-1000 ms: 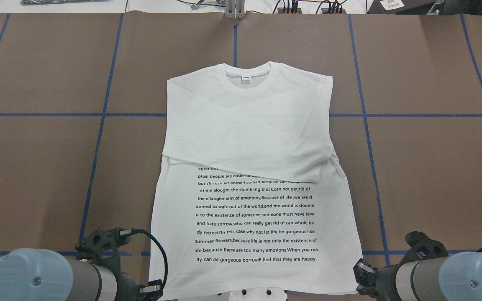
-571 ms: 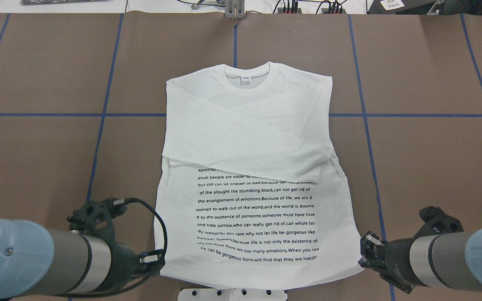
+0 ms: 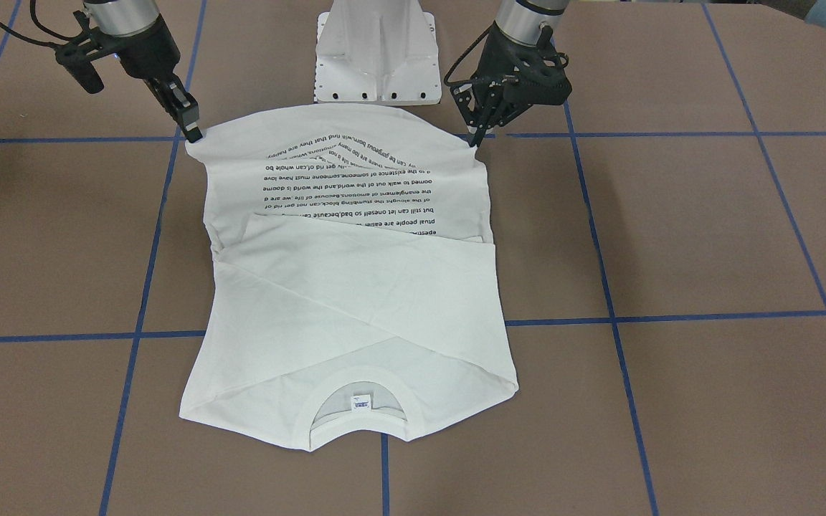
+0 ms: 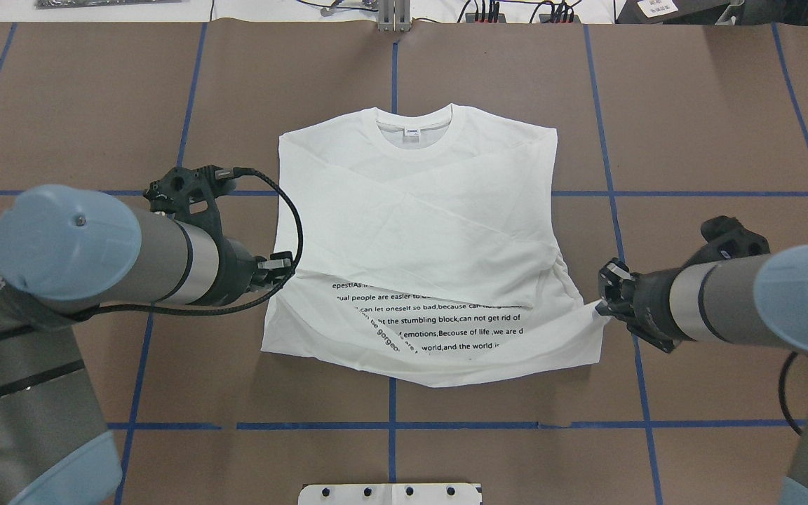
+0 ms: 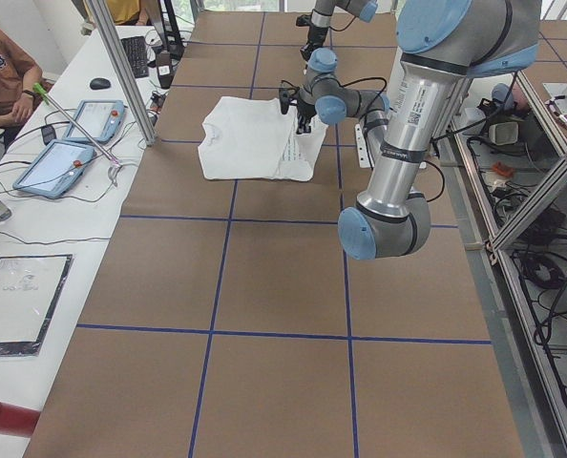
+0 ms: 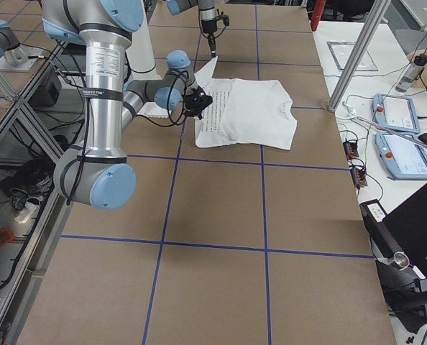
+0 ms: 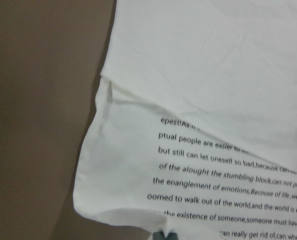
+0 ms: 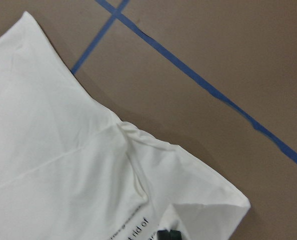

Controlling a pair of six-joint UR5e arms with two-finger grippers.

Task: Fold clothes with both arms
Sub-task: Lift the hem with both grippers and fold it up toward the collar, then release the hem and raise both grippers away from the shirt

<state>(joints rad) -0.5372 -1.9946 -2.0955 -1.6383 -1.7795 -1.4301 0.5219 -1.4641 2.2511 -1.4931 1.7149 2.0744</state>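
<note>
- Since a second ago both arms have swung away from the near table edge toward the middle. They have taken the lower end of the shirt with them, so the last lines of print now curl under raised cloth.
- The left gripper is pinched on the shirt's lower left corner and the right gripper on the lower right, both held above the table.
- The shirt lies mid-table with its collar far from the robot and its sleeves crossed over the chest. Only the lower part is lifted.
- The step in hand looks like folding the bottom up over the top half.
- The next move calls for carrying both corners level and together to the shoulders, lowering them, then letting go. An uneven pace would likely skew the fold.
</note>
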